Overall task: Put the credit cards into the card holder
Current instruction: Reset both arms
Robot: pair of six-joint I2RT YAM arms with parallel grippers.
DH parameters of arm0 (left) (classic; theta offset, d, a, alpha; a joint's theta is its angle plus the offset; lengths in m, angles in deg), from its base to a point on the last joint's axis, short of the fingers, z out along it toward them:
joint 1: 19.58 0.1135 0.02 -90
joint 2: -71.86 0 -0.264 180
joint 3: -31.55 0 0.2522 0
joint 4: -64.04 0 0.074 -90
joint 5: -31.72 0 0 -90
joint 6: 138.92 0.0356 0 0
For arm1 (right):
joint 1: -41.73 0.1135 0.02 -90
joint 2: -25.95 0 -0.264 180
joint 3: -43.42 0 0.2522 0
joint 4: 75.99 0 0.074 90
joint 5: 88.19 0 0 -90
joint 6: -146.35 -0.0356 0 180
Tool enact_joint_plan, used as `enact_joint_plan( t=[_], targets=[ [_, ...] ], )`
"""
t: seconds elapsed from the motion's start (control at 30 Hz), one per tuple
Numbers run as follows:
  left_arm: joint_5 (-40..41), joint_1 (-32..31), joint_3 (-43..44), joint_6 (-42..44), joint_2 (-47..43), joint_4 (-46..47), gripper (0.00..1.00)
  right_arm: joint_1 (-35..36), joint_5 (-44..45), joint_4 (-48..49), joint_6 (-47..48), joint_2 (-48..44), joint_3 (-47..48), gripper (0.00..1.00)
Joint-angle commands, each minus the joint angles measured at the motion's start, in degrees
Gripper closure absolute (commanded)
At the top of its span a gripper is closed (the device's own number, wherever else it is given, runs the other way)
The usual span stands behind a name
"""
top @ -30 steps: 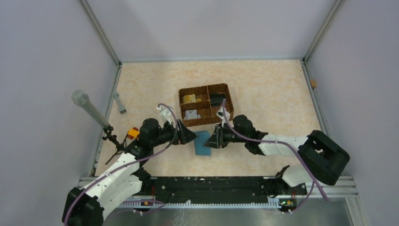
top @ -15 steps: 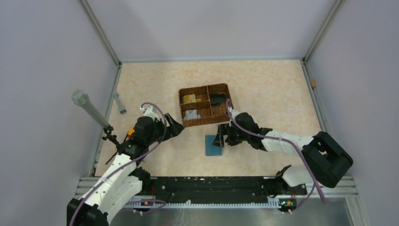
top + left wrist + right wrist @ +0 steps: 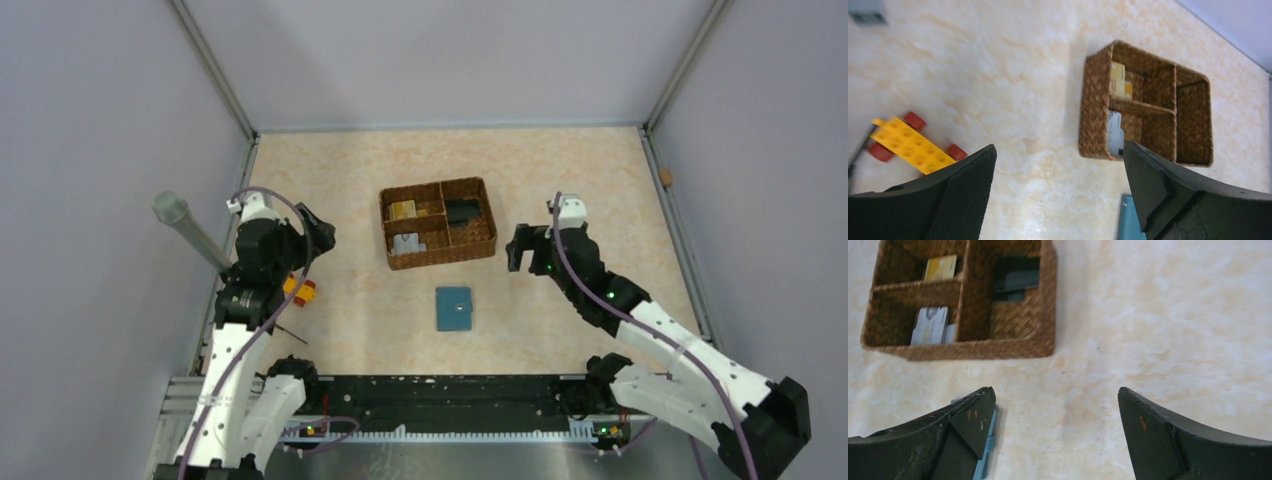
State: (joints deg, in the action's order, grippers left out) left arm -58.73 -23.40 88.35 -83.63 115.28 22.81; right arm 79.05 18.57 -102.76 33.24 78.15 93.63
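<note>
Evidently you held the left gripper (image 3: 1059, 149) and right gripper (image 3: 1055, 392) agape, empty, well apart from the folded card holder (image 3: 454, 308), likely for clear access; credit cards (image 3: 940, 267) sat in the basket (image 3: 973, 347).

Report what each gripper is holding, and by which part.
Nothing is held. The left gripper and the right gripper are both open with nothing between their jaws. The card holder lies folded, apart from both.
</note>
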Motion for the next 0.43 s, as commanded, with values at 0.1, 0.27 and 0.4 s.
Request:
enact_joint_plan(
  t=[0.1, 0.27, 0.4],
  targets=[
    [11.4, 0.4, 2.4, 15.8, -7.1, -2.6, 0.01, -0.4, 20.7, -1.3, 6.8, -12.1, -0.3, 0.05],
    [11.1, 0.4, 1.3, 16.2, -8.3, -1.8, 0.01, -0.4, 21.4, -0.6, 7.2, -13.8, -0.9, 0.04],
    [11.6, 0.4, 1.3, 16.7, -8.2, -1.7, 0.01, -0.4, 21.9, -1.5, 6.7, -13.1, -0.2, 0.04]
  ],
)
